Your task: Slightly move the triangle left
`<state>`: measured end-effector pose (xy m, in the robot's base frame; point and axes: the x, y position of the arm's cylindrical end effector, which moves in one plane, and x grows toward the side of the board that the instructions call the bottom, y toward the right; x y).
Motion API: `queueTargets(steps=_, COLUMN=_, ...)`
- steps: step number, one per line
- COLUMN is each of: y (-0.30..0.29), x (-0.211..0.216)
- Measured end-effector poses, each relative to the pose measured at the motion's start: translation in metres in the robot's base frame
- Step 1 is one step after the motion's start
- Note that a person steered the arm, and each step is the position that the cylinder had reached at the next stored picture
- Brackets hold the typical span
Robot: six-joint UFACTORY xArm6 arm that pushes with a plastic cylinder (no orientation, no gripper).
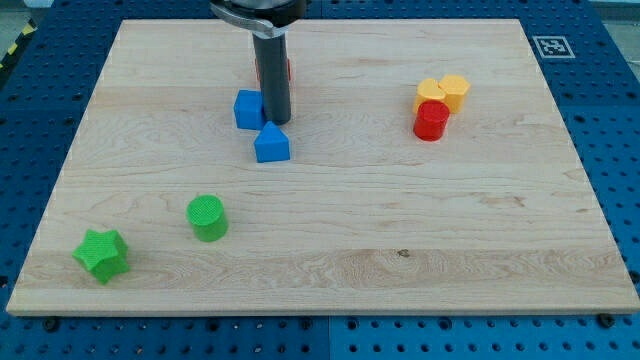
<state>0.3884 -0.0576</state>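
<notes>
A blue triangle block (271, 143) lies on the wooden board (400, 220), left of centre in the view's upper half. A blue cube (248, 108) sits just up and left of it. My tip (277, 121) stands just above the triangle's top, right beside the cube's right side. A red block (287, 70) is mostly hidden behind the rod, only a sliver showing.
Two yellow blocks (443, 91) and a red cylinder (431, 120) cluster at the view's upper right. A green cylinder (208, 217) and a green star-shaped block (102, 254) lie at the lower left. A fiducial tag (549, 45) marks the board's top right corner.
</notes>
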Motion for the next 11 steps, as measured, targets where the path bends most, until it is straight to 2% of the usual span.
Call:
queueTargets(steps=2, y=0.044, x=0.032)
queueTargets(steps=3, y=0.053, x=0.049)
queueTargets(steps=4, y=0.051, x=0.05)
queueTargets(steps=7, y=-0.022, x=0.055)
queueTargets(steps=8, y=-0.024, x=0.055)
queueTargets(steps=9, y=0.018, x=0.059)
queueTargets(steps=11, y=0.165, x=0.082)
